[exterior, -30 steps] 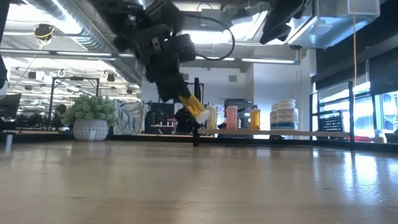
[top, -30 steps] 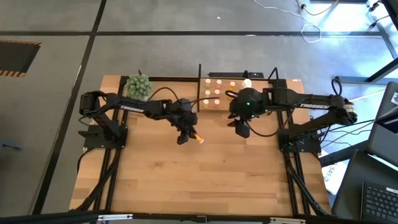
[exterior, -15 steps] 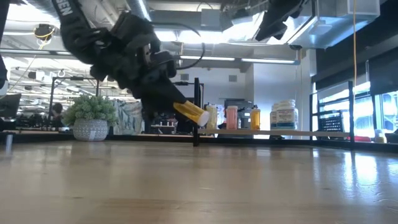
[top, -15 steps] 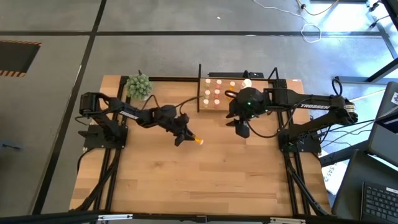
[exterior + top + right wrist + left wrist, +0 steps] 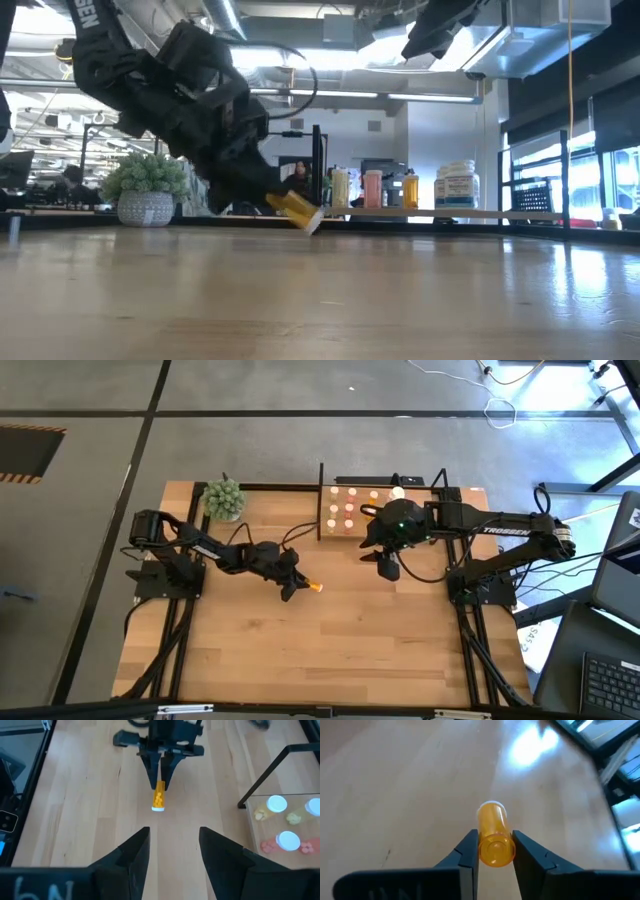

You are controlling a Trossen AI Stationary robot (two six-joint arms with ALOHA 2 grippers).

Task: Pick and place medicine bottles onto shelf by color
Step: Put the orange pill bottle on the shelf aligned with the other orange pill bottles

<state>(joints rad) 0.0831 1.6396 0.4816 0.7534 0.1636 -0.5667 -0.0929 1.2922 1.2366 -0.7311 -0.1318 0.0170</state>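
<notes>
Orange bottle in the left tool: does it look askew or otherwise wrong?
Yes. The orange bottle is clamped by its base in the left tool and tilted, white cap pointing down toward the table, not upright like the bottles standing on the shelf. Nothing looks spilled or damaged. The right tool hangs open beside the shelf.

Two matte-black jointed arms w/ white "TROSSEN" lettering, looped black cables; right arm shows green LED; wedge-shaped black fingers.
</notes>
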